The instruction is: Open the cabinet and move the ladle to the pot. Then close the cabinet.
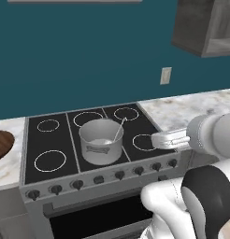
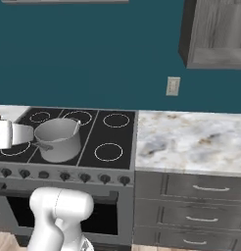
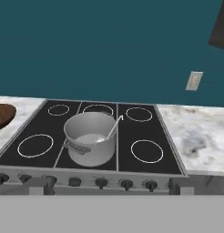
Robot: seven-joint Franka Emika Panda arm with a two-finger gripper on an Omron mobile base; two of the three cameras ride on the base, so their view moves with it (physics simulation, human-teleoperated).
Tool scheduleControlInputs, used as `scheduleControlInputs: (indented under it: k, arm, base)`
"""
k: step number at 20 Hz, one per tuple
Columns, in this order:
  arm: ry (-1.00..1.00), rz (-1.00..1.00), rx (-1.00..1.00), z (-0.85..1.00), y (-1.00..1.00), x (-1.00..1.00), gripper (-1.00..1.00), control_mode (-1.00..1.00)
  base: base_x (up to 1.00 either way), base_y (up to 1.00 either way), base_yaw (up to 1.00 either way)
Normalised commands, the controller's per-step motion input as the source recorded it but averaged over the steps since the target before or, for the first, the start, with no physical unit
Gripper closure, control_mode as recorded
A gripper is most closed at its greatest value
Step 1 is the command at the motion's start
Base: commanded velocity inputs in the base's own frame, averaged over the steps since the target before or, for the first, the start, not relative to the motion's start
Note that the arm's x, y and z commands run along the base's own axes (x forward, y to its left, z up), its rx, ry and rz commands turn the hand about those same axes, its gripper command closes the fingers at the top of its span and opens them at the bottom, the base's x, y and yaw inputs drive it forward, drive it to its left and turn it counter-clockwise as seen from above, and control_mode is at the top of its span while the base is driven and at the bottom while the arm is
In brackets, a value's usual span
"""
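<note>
Black stove top occupies the centre-left of the left base view, six white burner rings marked on it. A row of dark knobs runs along its front edge, with the oven door below. Marble table sits right of the stove in the right base view; three grey drawers with short horizontal handles are stacked beneath. White wall outlet on the teal wall, above the table. Brown wooden board at the left edge of the hand view.
</note>
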Motion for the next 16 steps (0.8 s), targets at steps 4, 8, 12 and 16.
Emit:
scheduleControlInputs:
  k: [4, 8, 12, 16]
  arm:
    - [0.00, 0.00, 0.00, 0.00, 0.00, 0.00, -1.00, 1.00]
    - [0.00, 0.00, 0.00, 0.00, 0.00, 0.00, -1.00, 1.00]
    - [0.00, 0.00, 0.00, 0.00, 0.00, 0.00, -1.00, 1.00]
    - [0.00, 0.00, 0.00, 0.00, 0.00, 0.00, -1.00, 1.00]
  base:
    - [-0.94, -0.88, -0.08]
    - [-0.11, -0.93, 0.00]
    - [0.00, -1.00, 0.00]
    - [-0.05, -1.00, 0.00]
